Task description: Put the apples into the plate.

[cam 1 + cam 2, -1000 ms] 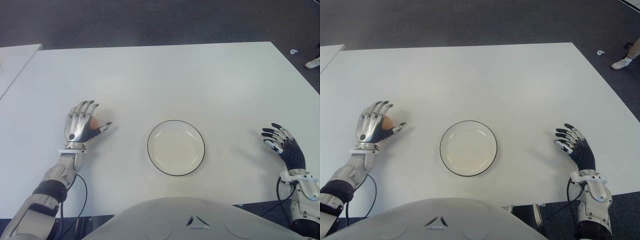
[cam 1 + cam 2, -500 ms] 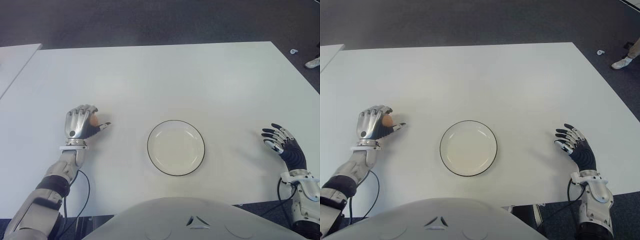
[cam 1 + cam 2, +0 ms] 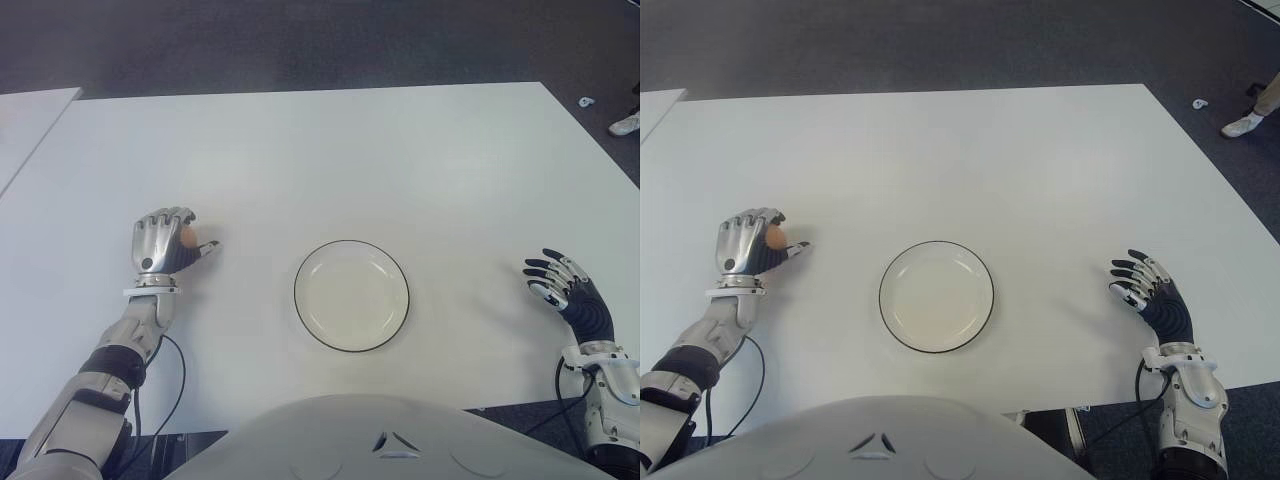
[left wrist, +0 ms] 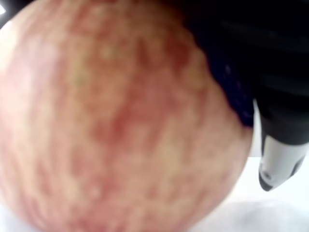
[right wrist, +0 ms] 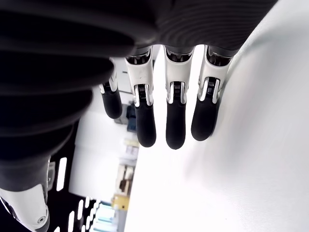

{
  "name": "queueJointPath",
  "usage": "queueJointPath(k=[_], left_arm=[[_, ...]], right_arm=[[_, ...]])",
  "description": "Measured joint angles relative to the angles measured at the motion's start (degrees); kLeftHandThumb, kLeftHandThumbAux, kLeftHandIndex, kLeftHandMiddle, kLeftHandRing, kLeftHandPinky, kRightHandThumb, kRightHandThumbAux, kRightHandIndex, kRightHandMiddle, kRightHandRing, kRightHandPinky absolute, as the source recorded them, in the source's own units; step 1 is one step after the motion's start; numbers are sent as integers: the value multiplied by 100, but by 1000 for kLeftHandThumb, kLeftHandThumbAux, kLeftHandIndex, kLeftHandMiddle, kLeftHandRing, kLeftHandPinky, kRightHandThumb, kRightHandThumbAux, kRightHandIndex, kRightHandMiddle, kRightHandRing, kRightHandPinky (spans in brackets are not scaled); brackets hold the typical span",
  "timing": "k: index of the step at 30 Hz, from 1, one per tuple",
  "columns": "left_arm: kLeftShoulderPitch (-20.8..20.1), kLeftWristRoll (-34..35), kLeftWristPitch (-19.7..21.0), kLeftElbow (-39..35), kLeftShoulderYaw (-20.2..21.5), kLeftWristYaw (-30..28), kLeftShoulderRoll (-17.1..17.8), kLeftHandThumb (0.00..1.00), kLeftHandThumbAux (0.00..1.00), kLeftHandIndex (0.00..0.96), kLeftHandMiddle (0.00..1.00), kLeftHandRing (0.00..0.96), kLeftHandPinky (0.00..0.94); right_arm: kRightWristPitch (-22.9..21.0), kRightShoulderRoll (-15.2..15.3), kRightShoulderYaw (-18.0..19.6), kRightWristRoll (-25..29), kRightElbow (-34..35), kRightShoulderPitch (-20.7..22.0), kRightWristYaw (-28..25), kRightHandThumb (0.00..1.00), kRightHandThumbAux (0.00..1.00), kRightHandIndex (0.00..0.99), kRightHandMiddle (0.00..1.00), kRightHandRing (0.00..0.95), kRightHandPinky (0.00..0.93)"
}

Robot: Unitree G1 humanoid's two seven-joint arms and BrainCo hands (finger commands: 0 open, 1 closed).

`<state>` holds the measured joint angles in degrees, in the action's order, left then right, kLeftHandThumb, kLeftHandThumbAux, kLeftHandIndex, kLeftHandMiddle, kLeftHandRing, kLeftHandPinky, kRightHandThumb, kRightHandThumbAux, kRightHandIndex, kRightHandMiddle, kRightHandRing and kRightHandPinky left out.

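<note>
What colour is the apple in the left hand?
The apple is red streaked with yellow, clearest in the left wrist view.

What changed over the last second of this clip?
The left hand curled its fingers from spread over the apple to closed around it, left of the plate. The plate, still empty, and the open right hand stayed put.

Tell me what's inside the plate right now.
Nothing: the plate shows only its bare white inside. The one apple in view is gripped in the left robot hand, mostly covered by its fingers.
</note>
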<state>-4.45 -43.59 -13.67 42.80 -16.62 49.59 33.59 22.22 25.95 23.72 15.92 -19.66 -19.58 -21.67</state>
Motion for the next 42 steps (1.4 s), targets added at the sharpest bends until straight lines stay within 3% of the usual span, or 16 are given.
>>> queueJointPath(k=[7, 28, 34, 40, 42], left_arm=[[3, 92, -10, -15, -1, 0, 0, 749, 695, 443, 821, 778, 562], [85, 115, -9, -146, -5, -7, 55, 751, 696, 443, 846, 811, 643], [469, 251, 29, -862, 9, -294, 273, 751, 696, 443, 863, 827, 656], [1181, 455, 177, -2129, 111, -867, 502, 752, 696, 443, 856, 805, 473], [1470, 511, 230, -2608, 187, -1120, 553, 752, 696, 443, 854, 806, 550]], right_arm=[[0, -6, 0, -2, 0, 0, 9, 379, 659, 155, 291, 284, 321], [7, -92, -21, -12, -16, 36, 72, 405, 679, 150, 306, 293, 328], [86, -171, -39, -20, -30, 49, 74, 402, 657, 146, 296, 281, 301], [206, -244, -100, -77, -75, 59, 156, 400, 632, 145, 269, 257, 278], [263, -273, -130, -100, -107, 80, 203, 400, 623, 146, 262, 251, 280]])
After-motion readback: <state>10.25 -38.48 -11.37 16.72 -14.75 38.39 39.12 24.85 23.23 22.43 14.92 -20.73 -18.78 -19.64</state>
